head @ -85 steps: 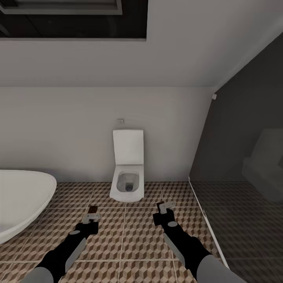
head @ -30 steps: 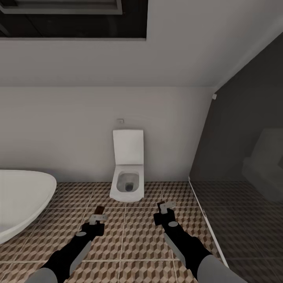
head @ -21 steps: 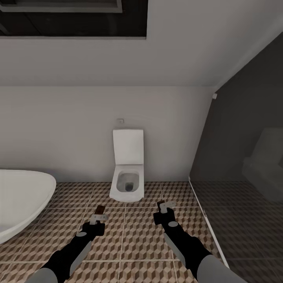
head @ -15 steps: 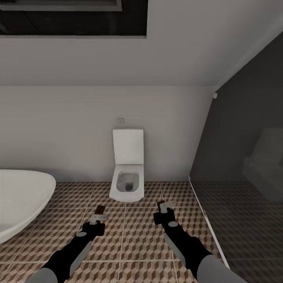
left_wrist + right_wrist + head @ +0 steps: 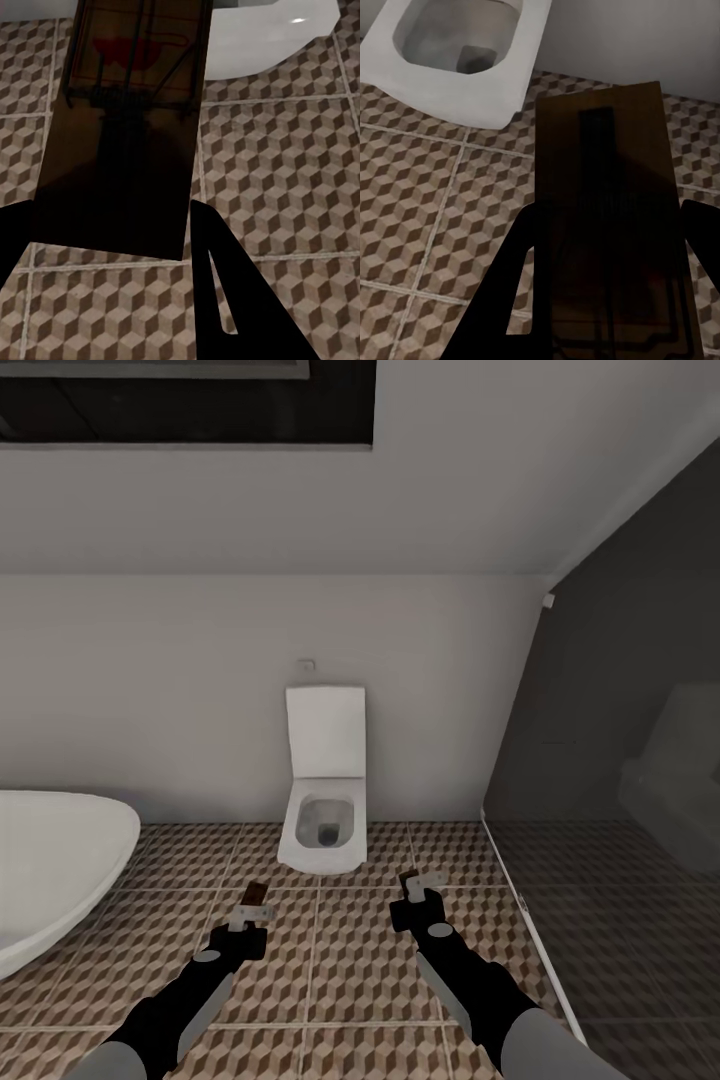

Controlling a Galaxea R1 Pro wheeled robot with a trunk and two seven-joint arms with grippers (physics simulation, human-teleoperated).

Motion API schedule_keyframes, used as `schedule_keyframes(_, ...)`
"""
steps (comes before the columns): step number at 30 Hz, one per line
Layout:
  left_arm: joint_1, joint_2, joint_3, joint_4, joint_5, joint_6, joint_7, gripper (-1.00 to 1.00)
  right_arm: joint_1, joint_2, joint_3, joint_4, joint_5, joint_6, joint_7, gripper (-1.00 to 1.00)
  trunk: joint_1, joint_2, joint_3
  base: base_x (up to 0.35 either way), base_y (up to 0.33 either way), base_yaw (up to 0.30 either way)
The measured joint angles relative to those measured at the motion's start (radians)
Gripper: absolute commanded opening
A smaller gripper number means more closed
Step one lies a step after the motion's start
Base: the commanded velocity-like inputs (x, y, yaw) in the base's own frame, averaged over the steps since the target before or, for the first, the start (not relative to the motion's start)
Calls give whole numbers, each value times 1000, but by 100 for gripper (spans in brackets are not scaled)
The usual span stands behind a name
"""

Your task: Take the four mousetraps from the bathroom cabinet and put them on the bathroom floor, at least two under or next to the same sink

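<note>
My left gripper (image 5: 249,909) hangs low over the bathroom floor (image 5: 350,970), shut on a small dark brown mousetrap (image 5: 256,894). In the left wrist view that mousetrap (image 5: 127,127) is a flat board with wire parts and a red mark, held between the black fingers (image 5: 217,255) of the left gripper (image 5: 112,217). My right gripper (image 5: 419,887) is shut on a second mousetrap (image 5: 408,881), just right of the toilet's front. In the right wrist view this mousetrap (image 5: 607,187) lies between the jaws of the right gripper (image 5: 611,214), above the cube-pattern tiles (image 5: 427,202).
A white toilet (image 5: 322,800) with its lid up stands against the far wall, straight ahead of both grippers; its bowl (image 5: 457,52) is close. A white oval bathtub (image 5: 50,870) fills the left. A dark glass partition (image 5: 600,760) with a pale floor rail bounds the right.
My left gripper has shifted a little to the right with its mousetrap since the earliest frame. The right arm has held still. The camera has tilted slightly.
</note>
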Motion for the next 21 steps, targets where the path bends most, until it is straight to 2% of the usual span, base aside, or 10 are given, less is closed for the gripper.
schedule_keyframes(14,0,0,0,2,0,0,0,-100,0,0,0,0,0,0,0,-100,54,-98,-44,0,0,0)
schedule_keyframes(21,0,0,0,2,0,0,0,-100,0,2,0,0,0,0,0,-100,81,-147,-74,0,0,0)
